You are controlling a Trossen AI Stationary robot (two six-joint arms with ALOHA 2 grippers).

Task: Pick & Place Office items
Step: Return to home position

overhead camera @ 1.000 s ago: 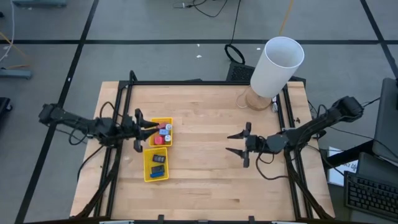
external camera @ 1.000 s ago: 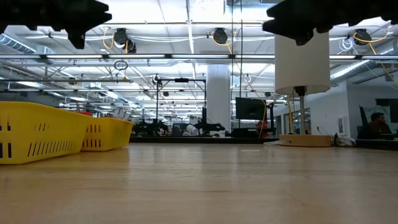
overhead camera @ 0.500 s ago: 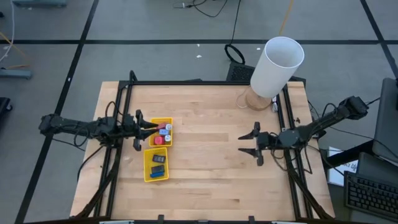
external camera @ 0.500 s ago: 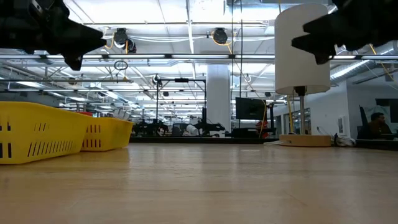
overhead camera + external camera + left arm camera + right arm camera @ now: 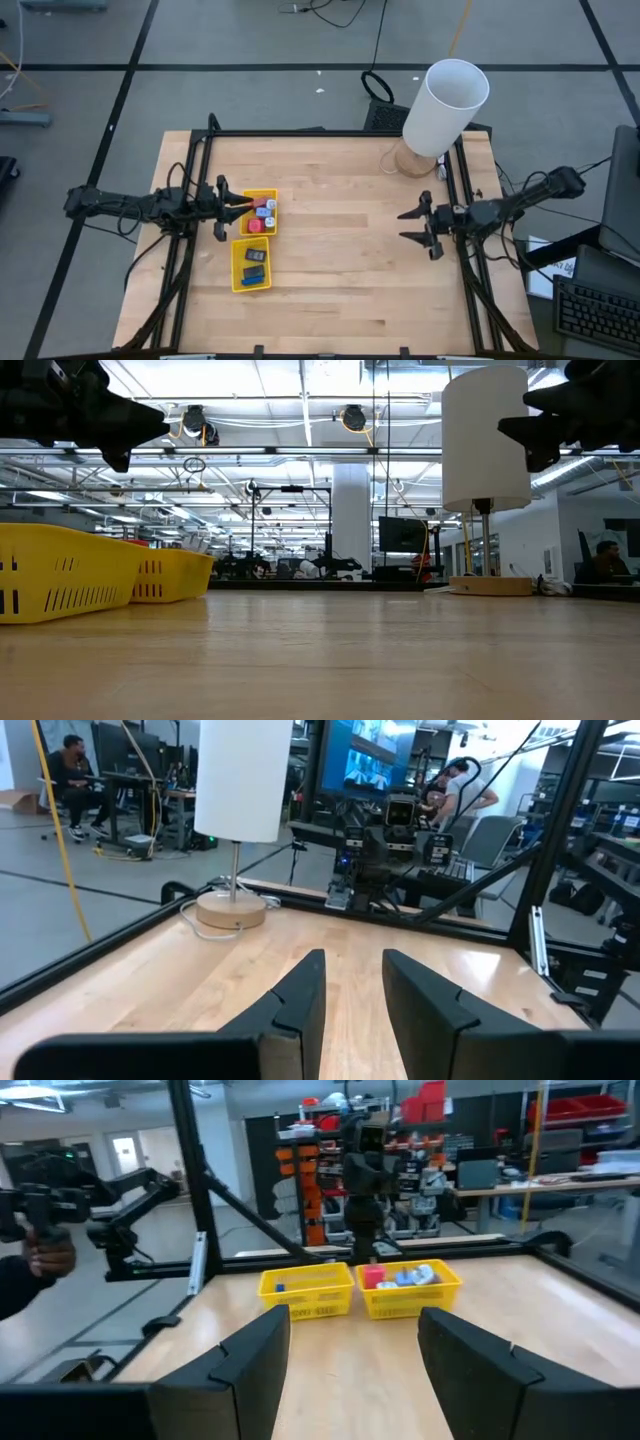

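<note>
High view, going left to right – the left gripper (image 5: 236, 206) hangs right at the picture-top yellow basket's (image 5: 234, 268) left rim, fingers a narrow gap apart and empty. The office items (image 5: 256, 225) are all inside the baskets: red, blue and pale chunks in that basket, a dark grey and a blue flat rectangle in the other one. The right gripper (image 5: 403, 226) is well right of the baskets over bare table (image 5: 330, 290) — about half open, holding nothing.

Two yellow plastic baskets sit left of centre on the wooden table (image 5: 340, 290) — small red and blue chunks (image 5: 262, 212) in one, two flat rectangles (image 5: 256, 256) in the other. The big white cylinder (image 5: 445, 108) stands at a right corner. The left gripper (image 5: 222, 209) is beside the baskets, the right gripper (image 5: 402, 226) near the right edge.
</note>
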